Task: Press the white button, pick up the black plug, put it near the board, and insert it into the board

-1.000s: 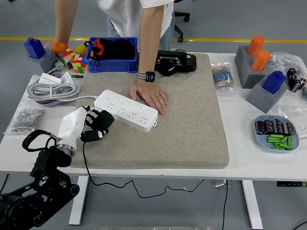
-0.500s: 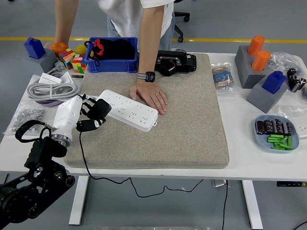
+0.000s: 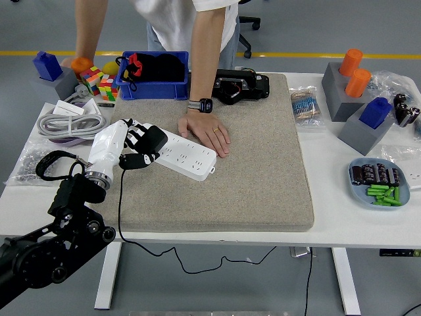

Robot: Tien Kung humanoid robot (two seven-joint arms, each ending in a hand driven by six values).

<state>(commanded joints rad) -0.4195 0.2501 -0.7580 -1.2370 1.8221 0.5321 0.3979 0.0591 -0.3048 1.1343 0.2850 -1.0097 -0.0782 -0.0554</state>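
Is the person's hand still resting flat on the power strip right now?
No: the person's hand lies palm-down on the mat with its fingertips at the far edge of the white power strip, while the left hand holds the black plug.

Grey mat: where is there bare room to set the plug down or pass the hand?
The grey mat is bare across its right half and near edge, right of the white power strip and the person's hand. The left hand, holding the black plug, crowds the strip's left end. The table's left edge is cluttered by the coiled grey cable.
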